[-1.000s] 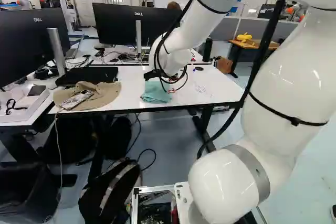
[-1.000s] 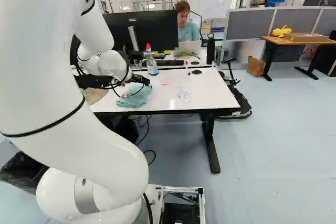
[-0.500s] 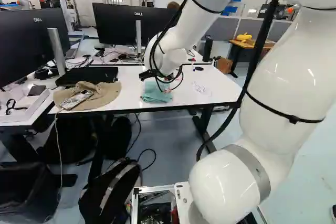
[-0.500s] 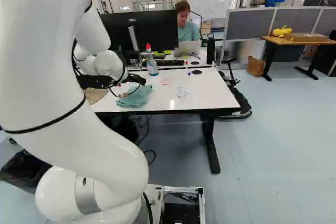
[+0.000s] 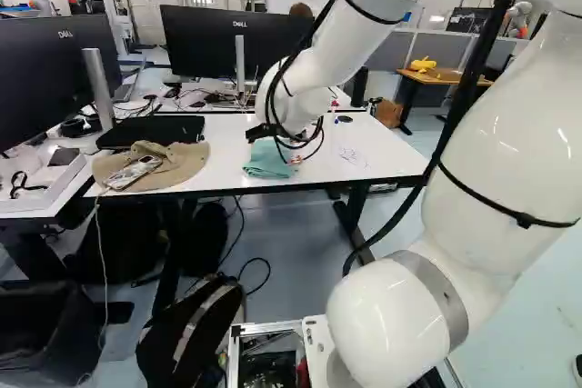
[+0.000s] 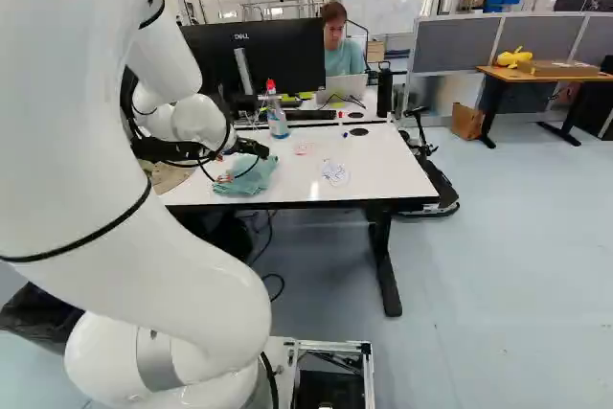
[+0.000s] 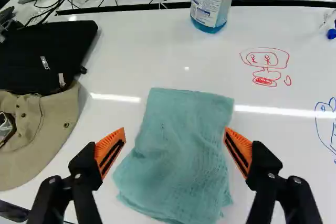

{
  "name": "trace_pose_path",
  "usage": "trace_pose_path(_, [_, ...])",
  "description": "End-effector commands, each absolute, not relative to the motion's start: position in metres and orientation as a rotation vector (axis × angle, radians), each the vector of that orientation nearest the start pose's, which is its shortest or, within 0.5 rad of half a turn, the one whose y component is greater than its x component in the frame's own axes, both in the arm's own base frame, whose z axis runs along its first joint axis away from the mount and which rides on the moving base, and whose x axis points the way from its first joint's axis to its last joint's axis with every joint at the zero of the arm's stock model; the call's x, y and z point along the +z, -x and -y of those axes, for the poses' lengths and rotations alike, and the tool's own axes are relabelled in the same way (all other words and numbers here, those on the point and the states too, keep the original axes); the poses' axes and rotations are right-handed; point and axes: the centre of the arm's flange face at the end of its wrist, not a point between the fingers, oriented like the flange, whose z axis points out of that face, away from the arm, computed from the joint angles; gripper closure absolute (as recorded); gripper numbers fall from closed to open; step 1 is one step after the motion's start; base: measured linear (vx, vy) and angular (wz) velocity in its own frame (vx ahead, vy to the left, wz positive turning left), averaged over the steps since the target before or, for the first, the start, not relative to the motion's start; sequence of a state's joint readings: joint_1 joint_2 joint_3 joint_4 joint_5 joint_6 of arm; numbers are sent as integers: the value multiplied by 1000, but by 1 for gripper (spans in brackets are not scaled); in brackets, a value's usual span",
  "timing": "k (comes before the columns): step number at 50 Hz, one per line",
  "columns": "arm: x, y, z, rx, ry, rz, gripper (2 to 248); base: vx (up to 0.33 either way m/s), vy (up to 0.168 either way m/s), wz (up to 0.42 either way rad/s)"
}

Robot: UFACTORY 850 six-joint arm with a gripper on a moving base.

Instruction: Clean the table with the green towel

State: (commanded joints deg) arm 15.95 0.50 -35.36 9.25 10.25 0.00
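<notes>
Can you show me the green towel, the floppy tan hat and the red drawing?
Green cloth towel (image 7: 176, 153), wrist view: its middle.
Floppy tan hat (image 7: 37, 162), wrist view: its brim.
Red line drawing (image 7: 264, 81), wrist view: lower scribble.

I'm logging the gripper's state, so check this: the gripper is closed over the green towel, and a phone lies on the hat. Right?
Not quite: the gripper isn't closed. The wrist view shows it open, its two fingers well apart. It is over the green towel, and a phone does lie on the hat.
</notes>
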Motion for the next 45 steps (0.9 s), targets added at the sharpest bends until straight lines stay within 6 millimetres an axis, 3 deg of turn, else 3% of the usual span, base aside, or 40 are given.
trace_pose_path(35, [399,-429,-120,-1051,2821,153,3,0,0,0])
trace_pose_path(45, [399,-429,-120,-1051,2821,153,3,0,0,0])
